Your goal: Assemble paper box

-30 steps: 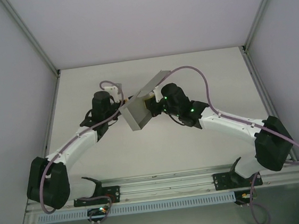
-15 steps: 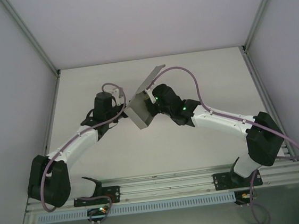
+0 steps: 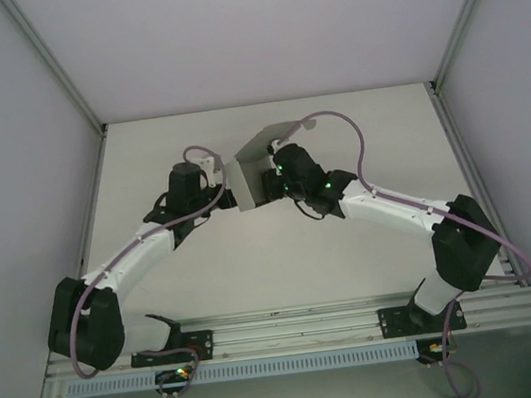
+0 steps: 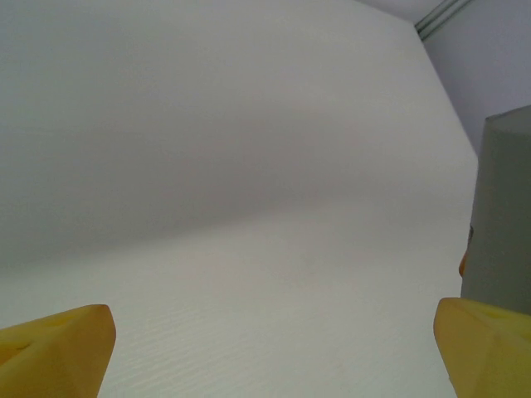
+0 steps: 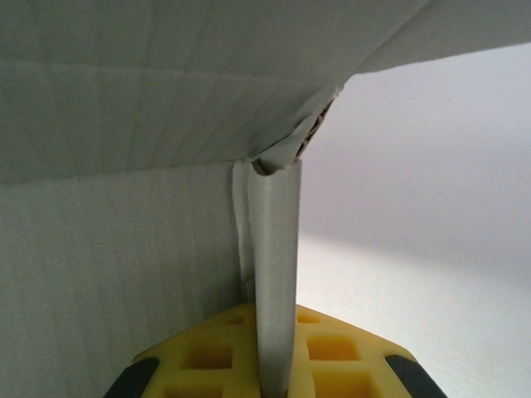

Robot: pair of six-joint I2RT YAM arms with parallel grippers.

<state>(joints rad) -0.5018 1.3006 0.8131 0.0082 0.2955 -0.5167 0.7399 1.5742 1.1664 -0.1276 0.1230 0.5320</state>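
Between the arms, the paper box (image 3: 248, 182) tilts, flap pointing far-right

Has swung the paper box (image 3: 250, 183) from a tilted diamond pose to nearly level in the top view, carrying it slightly farther back and to the right. Has bent the open flap (image 3: 273, 137) from a straight slanted panel into a curve over the right gripper (image 3: 271, 181). Has pulled the right arm (image 3: 460, 245) inward at the elbow.
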